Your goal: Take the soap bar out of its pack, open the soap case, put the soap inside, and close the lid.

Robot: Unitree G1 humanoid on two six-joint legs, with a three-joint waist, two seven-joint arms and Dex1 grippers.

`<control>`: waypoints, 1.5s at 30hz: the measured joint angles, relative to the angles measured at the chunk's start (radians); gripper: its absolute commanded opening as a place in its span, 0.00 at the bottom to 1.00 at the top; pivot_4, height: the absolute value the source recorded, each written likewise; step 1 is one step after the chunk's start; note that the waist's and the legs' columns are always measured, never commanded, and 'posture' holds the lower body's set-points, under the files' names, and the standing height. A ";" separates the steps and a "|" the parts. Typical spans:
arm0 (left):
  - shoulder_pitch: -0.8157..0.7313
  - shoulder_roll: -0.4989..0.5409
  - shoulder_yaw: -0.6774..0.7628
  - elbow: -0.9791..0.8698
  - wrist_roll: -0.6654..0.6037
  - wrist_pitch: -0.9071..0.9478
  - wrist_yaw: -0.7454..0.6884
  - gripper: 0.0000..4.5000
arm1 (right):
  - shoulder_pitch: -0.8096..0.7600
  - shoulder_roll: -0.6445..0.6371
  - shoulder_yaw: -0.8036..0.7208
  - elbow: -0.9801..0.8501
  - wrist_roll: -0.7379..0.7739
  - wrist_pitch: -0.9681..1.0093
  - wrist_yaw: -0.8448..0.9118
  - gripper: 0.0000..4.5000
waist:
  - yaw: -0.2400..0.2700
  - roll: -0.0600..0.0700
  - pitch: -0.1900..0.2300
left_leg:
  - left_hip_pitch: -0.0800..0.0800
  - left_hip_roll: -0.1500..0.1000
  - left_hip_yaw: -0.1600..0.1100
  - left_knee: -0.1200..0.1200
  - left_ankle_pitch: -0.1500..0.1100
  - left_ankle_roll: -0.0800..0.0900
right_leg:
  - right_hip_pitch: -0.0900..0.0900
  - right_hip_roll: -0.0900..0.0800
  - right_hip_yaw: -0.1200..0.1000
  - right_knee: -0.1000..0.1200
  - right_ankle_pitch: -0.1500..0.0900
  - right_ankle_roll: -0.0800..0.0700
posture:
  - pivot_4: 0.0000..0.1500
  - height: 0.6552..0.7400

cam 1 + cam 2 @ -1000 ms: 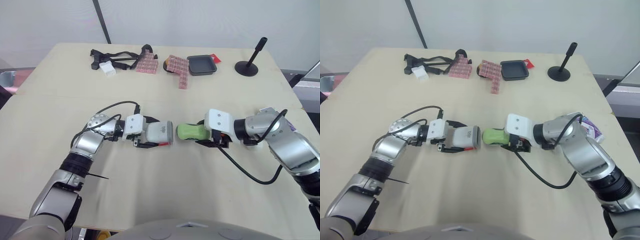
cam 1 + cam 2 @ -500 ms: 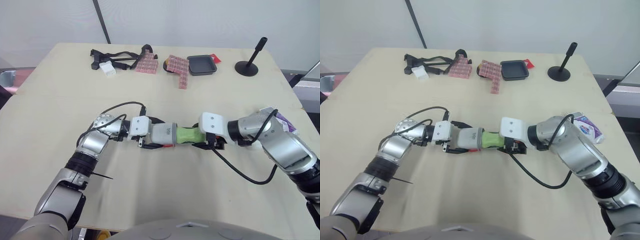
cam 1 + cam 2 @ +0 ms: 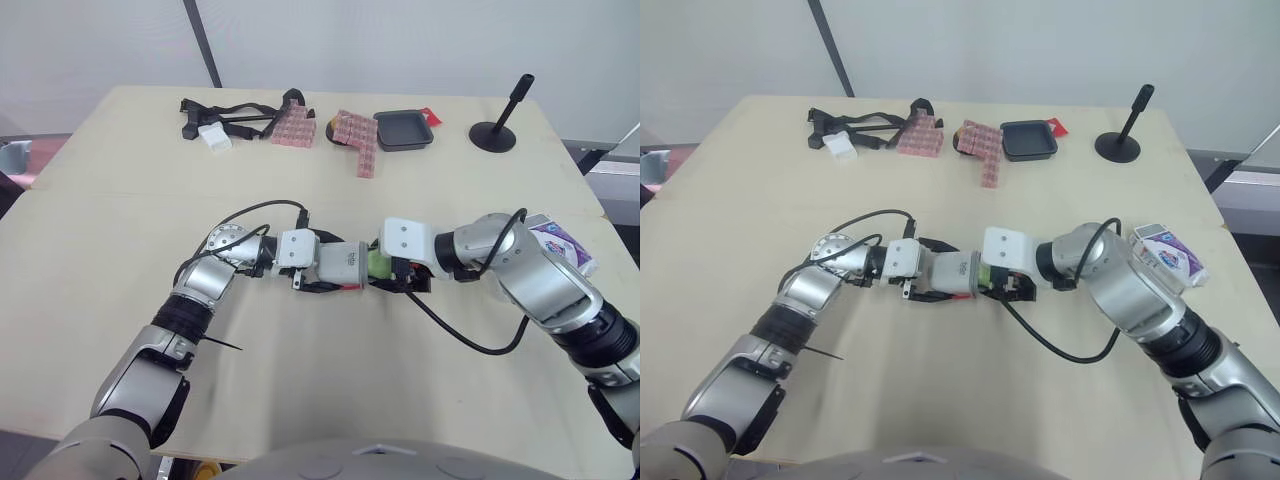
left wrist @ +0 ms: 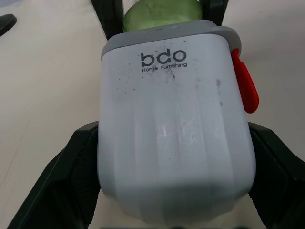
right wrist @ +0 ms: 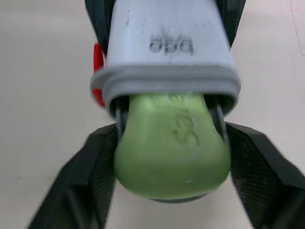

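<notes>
- The green oval soap bar [image 5: 171, 148] is clamped in the right gripper [image 3: 388, 278], its tip inside the mouth just ahead.
- That white ribbed plastic soap case [image 4: 176, 143] is clamped by the left gripper [image 3: 318, 275].
- If pushed askew, the bar could be jammed on the grey rim [image 5: 167, 78].

A white ribbed plastic soap case [image 4: 176, 138] with a grey rim, black "bdo" lettering and a red side tab lies level over the middle of the tabletop [image 3: 330, 400], clamped in the left tool [image 4: 174, 143]. A green rounded soap bar [image 5: 171, 152], gripped by the right tool [image 5: 171, 143], sits partly inside its open mouth. A purple-and-white soap pack [image 3: 560, 243] lies near the right edge.
</notes>
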 measured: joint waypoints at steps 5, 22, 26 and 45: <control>0.005 -0.001 -0.001 0.001 -0.002 -0.001 0.008 0.78 | 0.003 -0.010 -0.010 0.000 0.000 -0.003 -0.006 0.97 | 0.006 0.000 0.000 | 0.000 0.000 0.000 0.000 0.000 0.000 | 0.000 0.000 0.000 0.000 0.000 0.000 | 1.00 1.00; -0.017 0.000 0.001 0.004 -0.003 -0.006 0.031 0.78 | 0.039 -0.043 -0.030 0.005 -0.002 0.067 -0.027 0.21 | 0.003 0.000 0.000 | 0.000 0.000 0.000 0.000 0.000 0.000 | 0.000 0.000 0.000 0.000 0.000 0.000 | 1.00 1.00; -0.018 0.000 0.001 0.005 -0.003 -0.006 0.036 0.78 | 0.027 -0.039 -0.007 0.007 -0.003 0.066 -0.021 0.01 | 0.004 0.000 0.000 | 0.000 0.000 0.000 0.000 0.000 0.000 | 0.000 0.000 0.000 0.000 0.000 0.000 | 1.00 1.00; -0.017 0.002 0.007 0.004 -0.004 -0.005 0.046 0.78 | -0.043 0.007 0.039 0.035 -0.010 0.097 -0.010 0.01 | 0.003 0.000 0.000 | 0.000 0.000 0.000 0.001 0.000 0.000 | 0.000 0.000 0.000 0.000 0.000 0.000 | 1.00 1.00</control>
